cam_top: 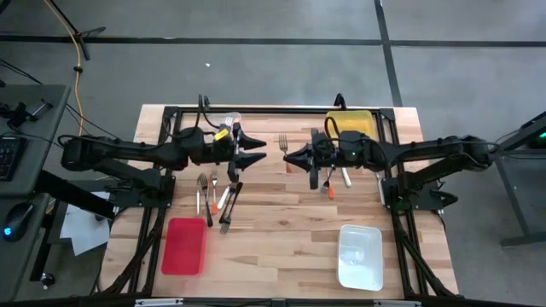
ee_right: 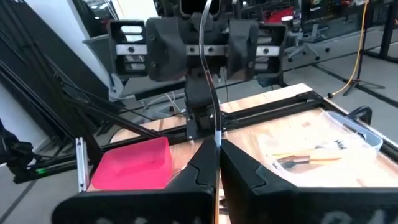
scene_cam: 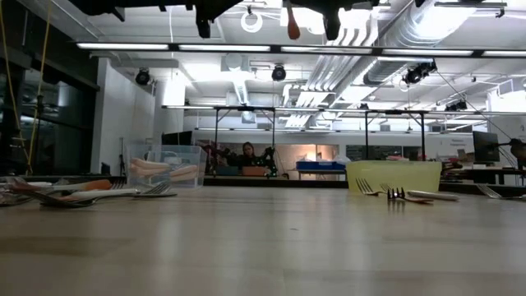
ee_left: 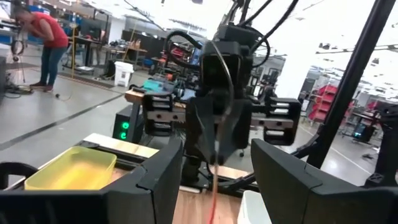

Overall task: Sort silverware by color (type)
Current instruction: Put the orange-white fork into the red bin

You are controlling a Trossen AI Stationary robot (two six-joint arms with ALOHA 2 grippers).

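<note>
We see a red bin (cam_top: 184,246) and white bin (cam_top: 359,256) at the bottom of the table (cam_top: 281,247), forks (cam_top: 217,198) left of middle, left tool (cam_top: 253,149) open, right tool (cam_top: 288,158) shut on a thin utensil (ee_right: 210,93), yellow bin (cam_top: 350,124) far back.

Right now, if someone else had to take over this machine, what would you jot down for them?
Left tool: open, empty, raised over mid-table, facing the right one.
Right tool: shut on what looks like an orange-handled utensil, held up in the air.
Loose silverware: a cluster by the left arm, a few pieces under the right arm.
Done: some orange-handled ones lie in the clear bin.
Left: the red bin, white bin and yellow bin look empty; most of the sorting is not yet done.
</note>
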